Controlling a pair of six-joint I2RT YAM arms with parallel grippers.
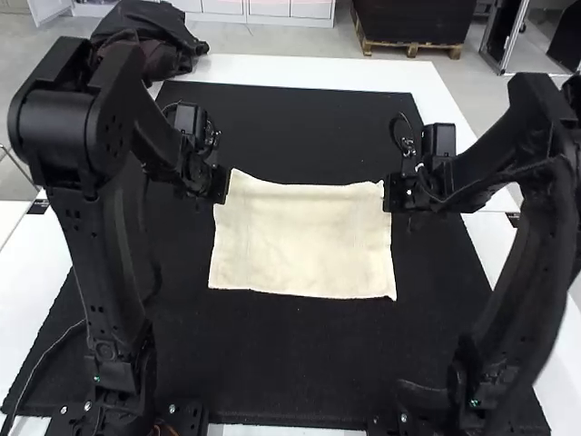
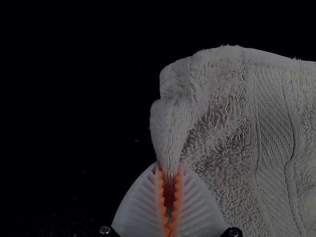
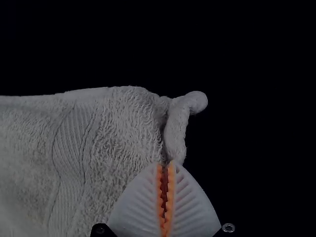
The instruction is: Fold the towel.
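- One cream towel [image 1: 301, 241] lies spread across the middle of a black mat [image 1: 300, 363], its long axis running from the mat's left side toward its right.
- Clenched on the towel's far left corner, the left gripper [image 2: 169, 170] pinches a narrow gather of cloth, over the mat's left half.
- Opposite, over the mat's right half, the right gripper [image 3: 166, 165] clamps the far right corner, a curl of hem jutting beside the grip.
- Neither arm has the closer claim: each serves its own end, with the towel's far edge sagging slightly between them and its near edge toward the mat's near side.
- Folding appears to be at its opening stage; the likely next move carries both held corners together toward the mat's near side, across the long axis. Uneven travel could skew the fold, and the thin right-hand pinch might slip.
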